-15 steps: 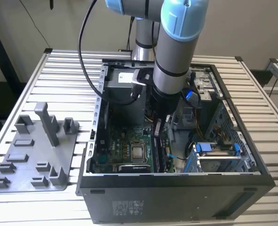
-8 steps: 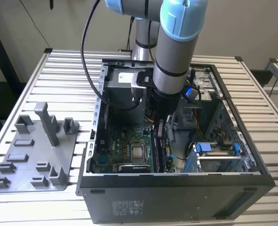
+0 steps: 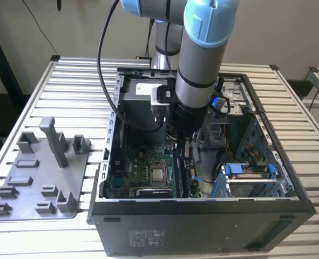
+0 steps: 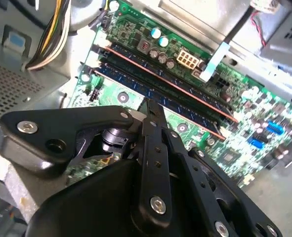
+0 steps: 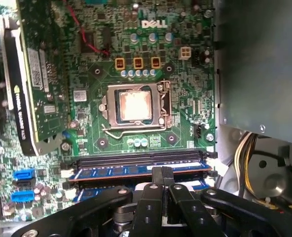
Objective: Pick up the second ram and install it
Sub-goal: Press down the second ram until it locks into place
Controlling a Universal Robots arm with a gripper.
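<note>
My gripper reaches down into the open computer case, over the memory slots on the motherboard. Its black fingers are shut together, tips at the top edge of the second ram, a long dark stick with a reddish edge standing in a black slot. The fingers close along the stick's length, not across its thin sides. Another stick stands in a parallel slot beside it. In the exterior view the ram sticks show just below the gripper.
The processor socket lies beside the slots and an expansion card stands past it. Yellow and black cables hang near the case wall. A blue drive cage fills the case's right. A grey holder tray with a tall post sits outside, left.
</note>
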